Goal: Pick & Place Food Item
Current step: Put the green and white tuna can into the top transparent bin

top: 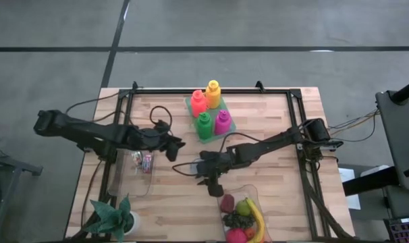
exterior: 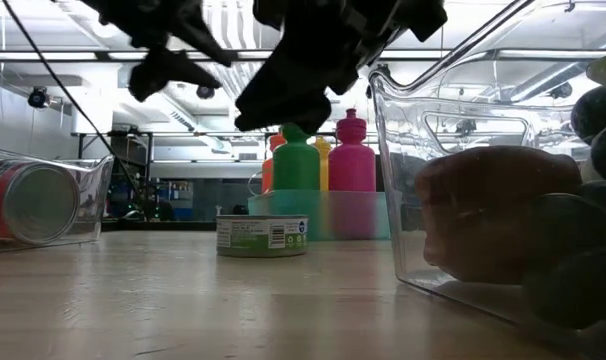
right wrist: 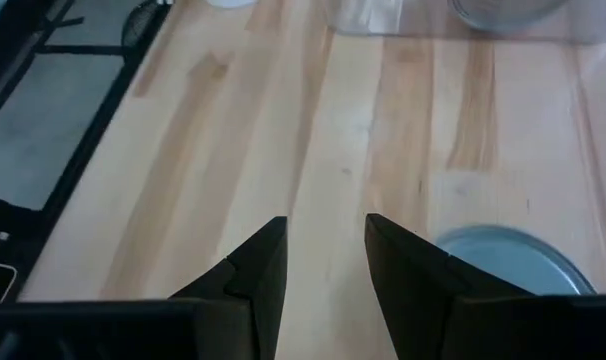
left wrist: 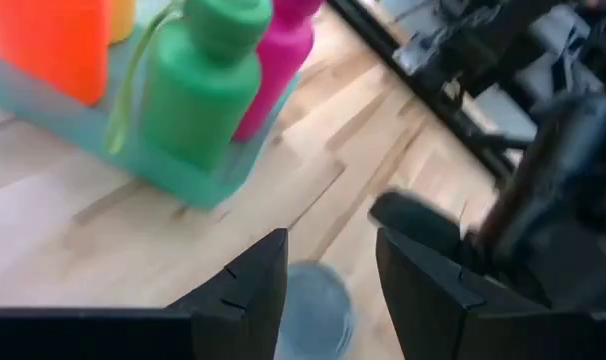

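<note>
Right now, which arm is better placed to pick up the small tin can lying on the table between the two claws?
Probably the left. The left claw is open with the tin can right between its fingers. The right claw is also open, but the can lies off to its side.

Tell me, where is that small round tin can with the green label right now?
The small round tin can stands upright mid-table in the low view, before the tray of coloured bottles, between both grippers.

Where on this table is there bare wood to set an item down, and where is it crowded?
Bare wood lies right of the bottle tray, above the fruit bin, and left of that tray. The middle is crowded: the left gripper, right gripper and small can. The can bin and plant fill the left.
</note>
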You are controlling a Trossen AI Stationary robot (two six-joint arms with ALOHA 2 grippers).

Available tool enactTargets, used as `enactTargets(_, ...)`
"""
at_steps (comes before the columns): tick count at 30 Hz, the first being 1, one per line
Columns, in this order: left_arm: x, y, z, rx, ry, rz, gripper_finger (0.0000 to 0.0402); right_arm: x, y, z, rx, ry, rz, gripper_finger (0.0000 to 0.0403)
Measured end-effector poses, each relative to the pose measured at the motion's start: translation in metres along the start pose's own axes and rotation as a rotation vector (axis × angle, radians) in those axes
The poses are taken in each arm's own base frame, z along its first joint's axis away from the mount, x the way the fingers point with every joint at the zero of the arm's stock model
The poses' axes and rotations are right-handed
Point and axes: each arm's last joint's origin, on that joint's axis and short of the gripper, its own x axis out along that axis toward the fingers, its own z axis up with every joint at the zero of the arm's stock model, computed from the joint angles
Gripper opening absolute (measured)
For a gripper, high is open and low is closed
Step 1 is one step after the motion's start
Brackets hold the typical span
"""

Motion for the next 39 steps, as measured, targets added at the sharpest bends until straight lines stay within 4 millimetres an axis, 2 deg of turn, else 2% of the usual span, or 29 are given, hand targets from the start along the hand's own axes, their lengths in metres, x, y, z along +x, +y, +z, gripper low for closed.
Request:
enactTargets(4, -0.014, 0.002, -0.005, 0.023, 0.068, -0.017, 0.0159, -0.003, -0.005, -0.007, 0.07, 0.072, -0.02, 0.0134)
enactTargets(9, -0.015, -0.008, -0.019, 0.121, 0.123, -0.06, 0.0159, -0.011, -0.01, -0.022, 0.114, 0.193, -0.087, 0.0134)
enactTargets(16, 0.004, -0.02, -0.048, 0.376, 0.214, -0.063, 0.0159, -0.031, -0.016, -0.043, 0.186, 0.188, -0.124, 0.0134)
enactTargets(21, 0.025, -0.022, -0.062, 0.521, 0.246, -0.049, 0.0159, -0.051, -0.024, -0.061, 0.312, 0.055, -0.173, 0.0134)
enactTargets(24, 0.037, -0.025, -0.068, 0.634, 0.241, -0.062, 0.0159, -0.056, -0.031, -0.076, 0.41, -0.024, -0.175, 0.0134)
enactTargets(30, 0.055, -0.028, -0.077, 0.835, 0.227, -0.092, 0.0159, -0.052, -0.036, -0.097, 0.441, -0.165, -0.213, 0.0134)
enactTargets(39, 0.073, -0.02, -0.093, 0.908, 0.303, -0.042, 0.0159, -0.024, -0.046, -0.12, 0.316, -0.109, -0.276, 0.0134)
